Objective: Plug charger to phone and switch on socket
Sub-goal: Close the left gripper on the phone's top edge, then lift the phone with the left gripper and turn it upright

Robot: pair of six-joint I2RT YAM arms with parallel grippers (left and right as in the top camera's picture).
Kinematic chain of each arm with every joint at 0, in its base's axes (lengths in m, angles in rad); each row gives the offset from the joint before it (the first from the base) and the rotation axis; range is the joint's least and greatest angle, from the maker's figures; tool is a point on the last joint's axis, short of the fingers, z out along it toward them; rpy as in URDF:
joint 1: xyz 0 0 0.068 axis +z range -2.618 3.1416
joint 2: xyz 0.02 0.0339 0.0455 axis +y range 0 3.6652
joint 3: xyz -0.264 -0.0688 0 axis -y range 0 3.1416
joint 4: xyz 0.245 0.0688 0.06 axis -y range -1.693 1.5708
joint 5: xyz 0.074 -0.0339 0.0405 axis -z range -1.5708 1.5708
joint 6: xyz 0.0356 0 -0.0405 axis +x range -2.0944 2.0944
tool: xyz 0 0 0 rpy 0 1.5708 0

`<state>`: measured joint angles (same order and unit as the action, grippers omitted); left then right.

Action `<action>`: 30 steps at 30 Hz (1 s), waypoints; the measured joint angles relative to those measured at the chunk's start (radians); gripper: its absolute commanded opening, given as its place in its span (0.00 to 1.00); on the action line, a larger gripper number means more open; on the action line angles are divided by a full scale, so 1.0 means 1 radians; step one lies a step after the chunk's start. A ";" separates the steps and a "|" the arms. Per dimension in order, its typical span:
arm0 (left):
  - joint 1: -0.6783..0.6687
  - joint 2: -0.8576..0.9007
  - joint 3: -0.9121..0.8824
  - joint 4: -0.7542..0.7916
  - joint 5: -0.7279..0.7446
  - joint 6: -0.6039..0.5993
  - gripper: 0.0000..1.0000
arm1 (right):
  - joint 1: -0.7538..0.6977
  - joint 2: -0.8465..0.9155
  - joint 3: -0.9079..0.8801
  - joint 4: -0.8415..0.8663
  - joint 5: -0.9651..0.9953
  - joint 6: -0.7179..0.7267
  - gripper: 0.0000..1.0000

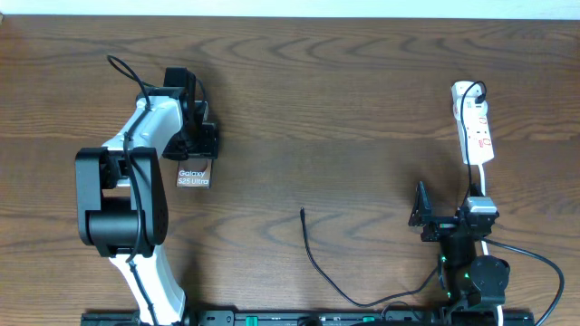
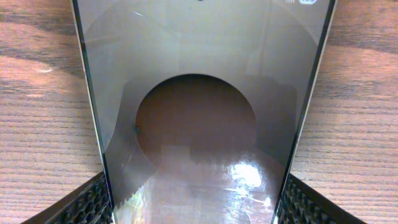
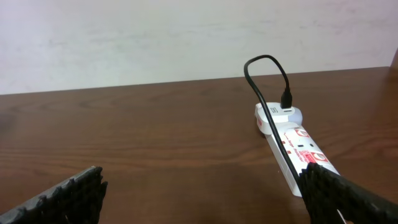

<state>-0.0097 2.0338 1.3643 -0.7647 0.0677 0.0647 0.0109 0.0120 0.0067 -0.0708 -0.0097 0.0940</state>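
- The phone [image 2: 205, 93] fills the middle of the view, and its glossy dark screen mirrors a round brown shape.
- The gripper [image 2: 194, 208] brackets it, with ribbed black fingers [image 2: 87, 205] against each long edge at the lower corners.
- Wood-grain worktop [image 2: 37, 112] shows on both sides.

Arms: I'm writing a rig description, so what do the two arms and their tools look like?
The left arm has white shells with bulky black joints and a thin black cable looping off it. The right arm is mostly black, with a grey block at the wrist and small green lights low down. The pads are black and ribbed in both wrist views.
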 measured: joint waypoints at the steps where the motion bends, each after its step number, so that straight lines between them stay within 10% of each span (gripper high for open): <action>1: 0.000 0.000 0.000 0.000 0.000 0.000 0.35 | 0.000 0.000 0.000 0.000 0.000 0.000 0.99; 7: 0.000 0.000 0.000 0.000 0.000 0.000 0.08 | 0.000 0.000 0.000 0.000 0.000 0.000 0.99; 30: 0.000 -0.276 0.054 -0.039 0.023 0.003 0.07 | 0.000 0.000 0.000 0.000 0.000 0.000 0.99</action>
<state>-0.0097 1.7580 1.4185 -0.8036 0.0902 0.0673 0.0109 0.0120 0.0067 -0.0708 -0.0097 0.0940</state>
